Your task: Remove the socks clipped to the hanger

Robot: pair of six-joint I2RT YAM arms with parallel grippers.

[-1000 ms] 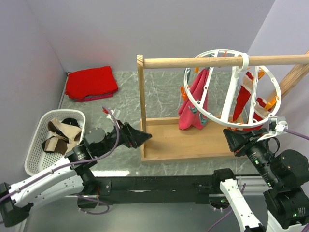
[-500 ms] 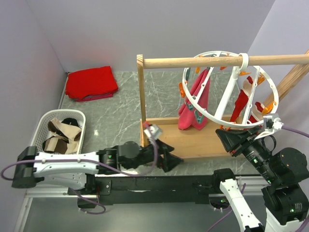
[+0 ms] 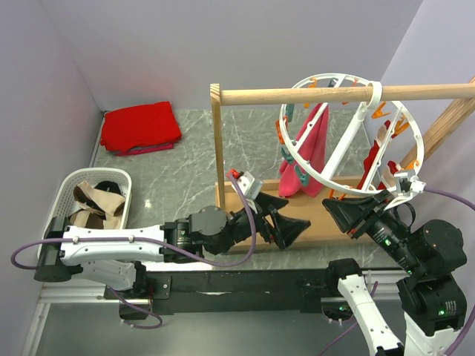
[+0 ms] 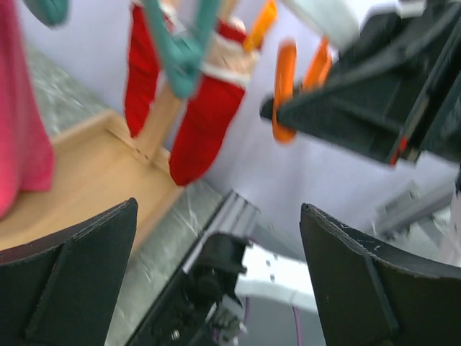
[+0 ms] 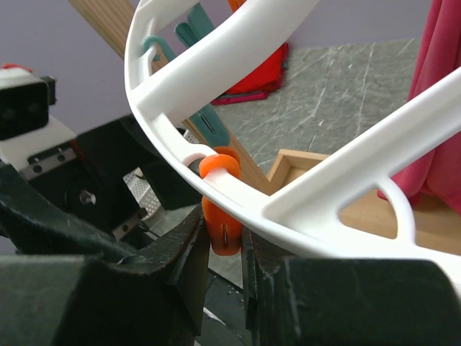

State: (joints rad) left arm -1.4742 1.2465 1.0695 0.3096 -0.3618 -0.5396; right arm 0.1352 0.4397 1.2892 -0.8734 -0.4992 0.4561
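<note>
Left tool (image 4: 220, 210) splayed, right tool (image 5: 225, 232) clamped.

Top view high behind arm bases, looking down on desk (image 3: 185, 156), left wrist view low, facing red sock (image 4: 209, 108), right wrist view close against hanger (image 5: 360, 155), hanger in all three.

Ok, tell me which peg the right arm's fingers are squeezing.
The orange peg on the hanger's lower rim, pinched between the right gripper's fingers. The teal pegs sit further along the ring, untouched.
</note>
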